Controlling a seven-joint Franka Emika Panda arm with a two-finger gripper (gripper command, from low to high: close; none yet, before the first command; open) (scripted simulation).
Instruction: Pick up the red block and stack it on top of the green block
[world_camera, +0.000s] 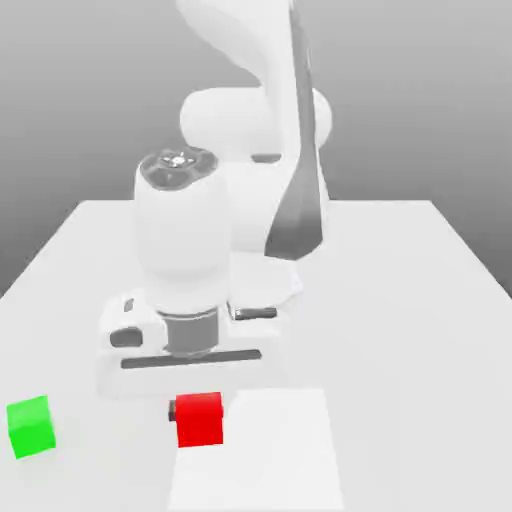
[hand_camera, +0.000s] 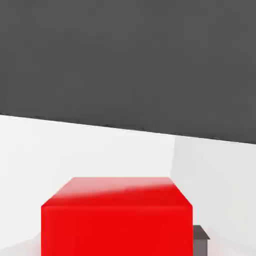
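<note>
- Where the arm's hand reaches down over the counter (world_camera: 420, 350), the claw (world_camera: 198, 410) is closed on the red cube (world_camera: 200, 420), pinching it.
- A small dark fingertip (world_camera: 172, 410) shows just beside the cube, toward the exterior view's left.
- In the hand view, a dark gray tip (hand_camera: 200, 245) sits against one side of the red cube, whose top face catches a paler sheen.
- Under and beside the red cube, in the exterior view, lies a bright white rectangular patch (world_camera: 270, 455) on the counter.
- Well apart, toward the exterior view's left, the green cube (world_camera: 31, 427) rests on the counter, with nothing on it.
- Behind them rises the white robot arm (world_camera: 185, 240).
</note>
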